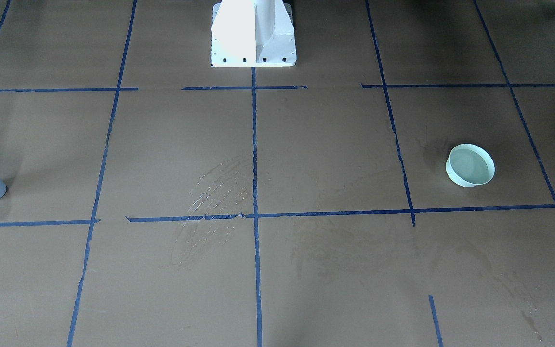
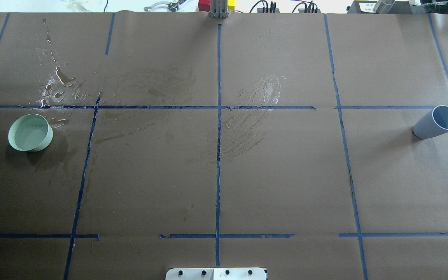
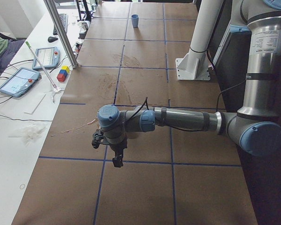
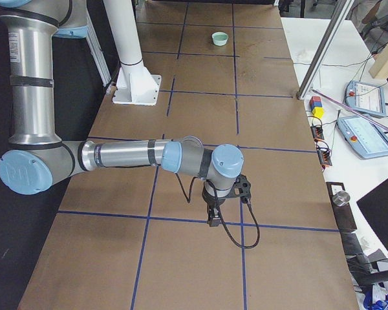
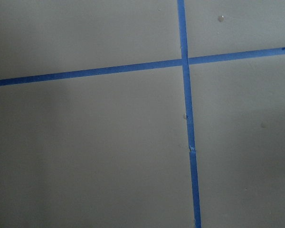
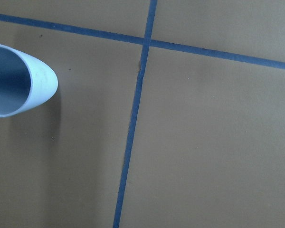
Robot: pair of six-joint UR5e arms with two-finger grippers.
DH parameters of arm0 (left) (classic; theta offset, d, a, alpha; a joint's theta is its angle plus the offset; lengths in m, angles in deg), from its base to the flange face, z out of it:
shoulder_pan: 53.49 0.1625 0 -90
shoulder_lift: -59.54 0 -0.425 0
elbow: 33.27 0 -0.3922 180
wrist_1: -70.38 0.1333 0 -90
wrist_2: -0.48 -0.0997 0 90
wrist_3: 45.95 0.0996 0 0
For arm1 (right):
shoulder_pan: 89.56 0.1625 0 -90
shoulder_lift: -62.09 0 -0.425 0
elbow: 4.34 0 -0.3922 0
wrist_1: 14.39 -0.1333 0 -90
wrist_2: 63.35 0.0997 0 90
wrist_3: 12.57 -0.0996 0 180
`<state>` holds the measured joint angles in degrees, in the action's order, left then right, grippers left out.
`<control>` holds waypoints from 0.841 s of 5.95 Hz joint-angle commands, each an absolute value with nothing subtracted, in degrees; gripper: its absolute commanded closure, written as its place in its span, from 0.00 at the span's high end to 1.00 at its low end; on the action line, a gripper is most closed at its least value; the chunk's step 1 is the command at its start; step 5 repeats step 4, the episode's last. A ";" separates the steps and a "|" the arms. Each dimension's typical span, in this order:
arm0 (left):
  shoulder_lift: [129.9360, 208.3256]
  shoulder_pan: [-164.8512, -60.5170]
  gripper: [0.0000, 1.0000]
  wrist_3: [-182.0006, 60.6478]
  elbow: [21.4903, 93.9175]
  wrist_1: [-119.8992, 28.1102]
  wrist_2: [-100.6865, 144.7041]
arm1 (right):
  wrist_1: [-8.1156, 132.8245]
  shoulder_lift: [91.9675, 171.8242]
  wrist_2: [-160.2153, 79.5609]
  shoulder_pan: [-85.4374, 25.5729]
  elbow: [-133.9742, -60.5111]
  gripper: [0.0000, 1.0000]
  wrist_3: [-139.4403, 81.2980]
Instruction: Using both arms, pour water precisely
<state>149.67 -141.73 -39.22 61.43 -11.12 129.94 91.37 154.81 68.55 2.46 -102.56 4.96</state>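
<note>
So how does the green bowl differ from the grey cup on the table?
The bowl is pale green, low and wide; the cup is blue-grey, tall and narrow. The bowl holds water, a faint sheen; whether the cup holds any is unclear. The bowl sits on the robot's left side, the cup on its right. Both stand upright and open-topped.
</note>
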 commanded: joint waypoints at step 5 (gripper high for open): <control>149.80 -141.38 1.00 -38.92 62.89 -11.09 129.85 | 91.34 155.17 69.80 2.46 -101.63 1.00 4.92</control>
